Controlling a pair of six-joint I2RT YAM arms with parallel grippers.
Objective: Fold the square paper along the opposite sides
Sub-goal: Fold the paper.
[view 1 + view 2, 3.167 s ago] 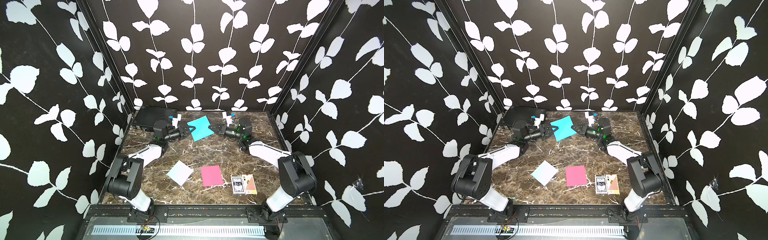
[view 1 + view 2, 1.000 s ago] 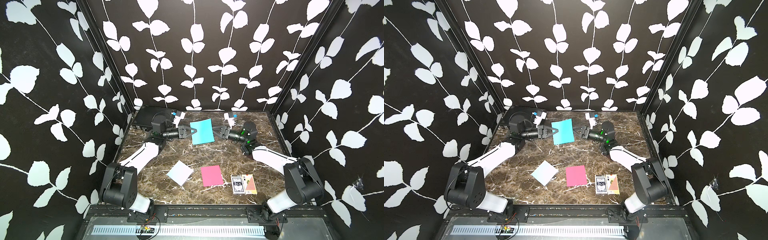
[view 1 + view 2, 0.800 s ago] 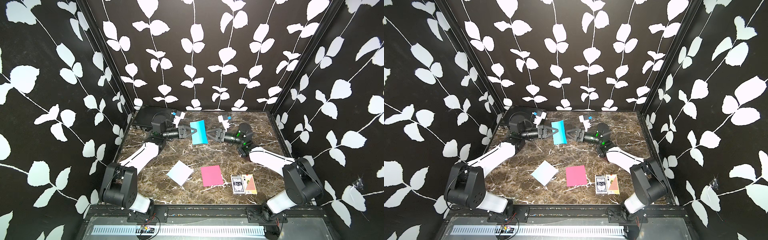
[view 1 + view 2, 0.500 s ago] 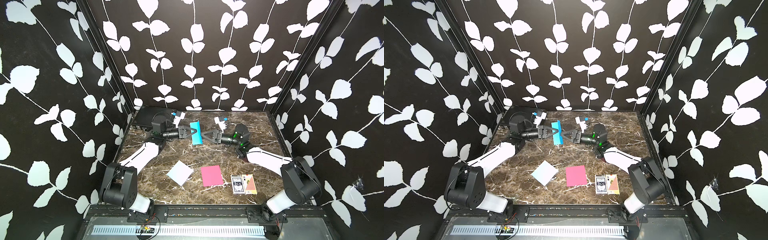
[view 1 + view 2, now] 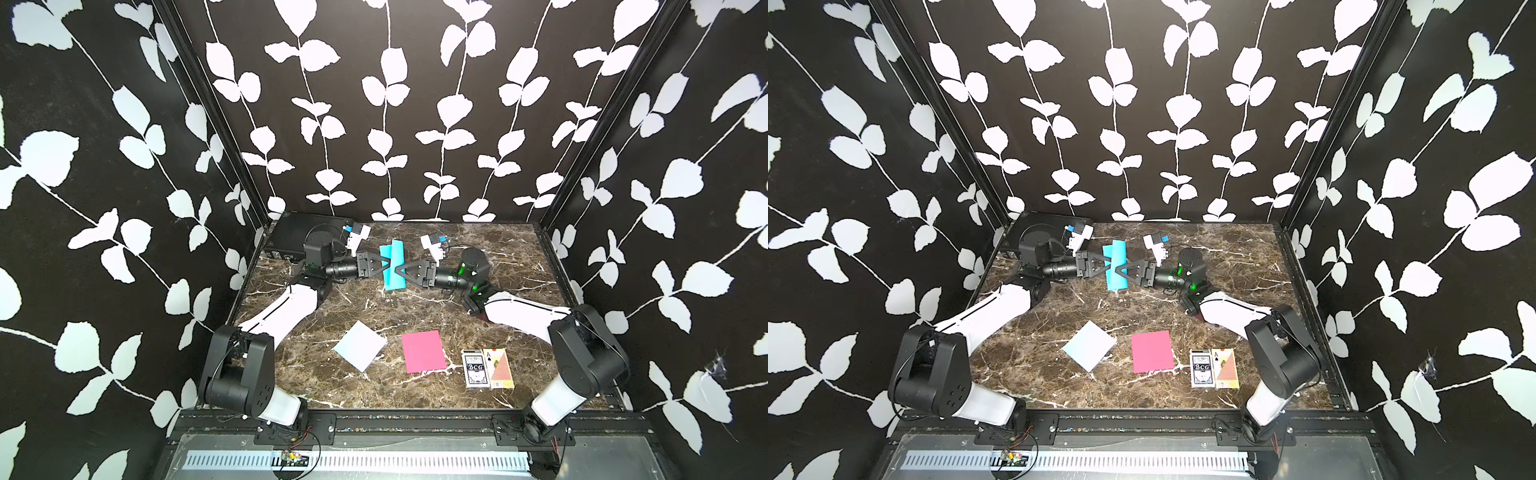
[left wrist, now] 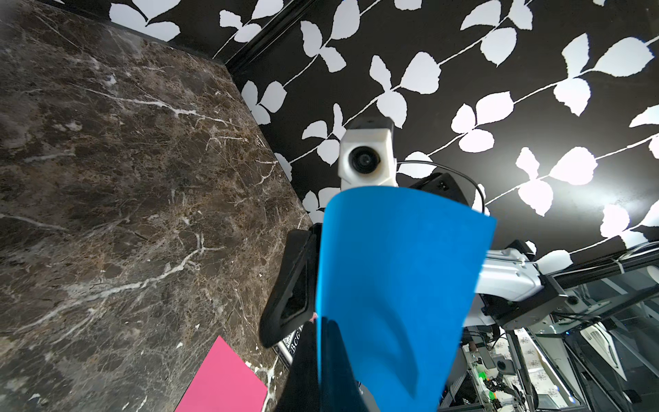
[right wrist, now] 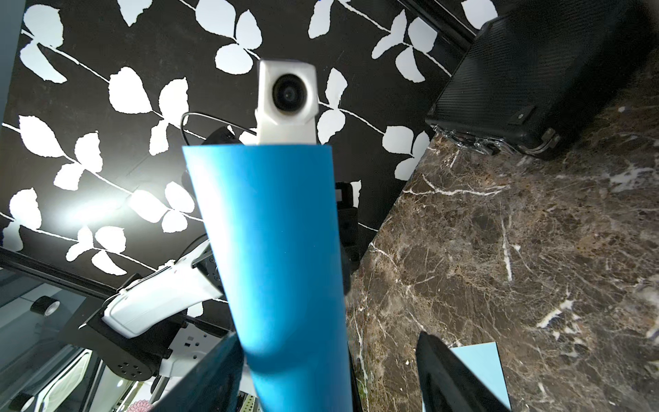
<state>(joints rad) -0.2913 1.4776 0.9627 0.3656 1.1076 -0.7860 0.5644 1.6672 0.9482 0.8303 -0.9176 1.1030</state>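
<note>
blue paper (image 5: 391, 252) pinched by left jaws; right jaws spread around it, contact hidden

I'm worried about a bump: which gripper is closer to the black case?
Left. The left gripper extends from right beside the black case; the right gripper sits across the folded blue paper from it.
</note>
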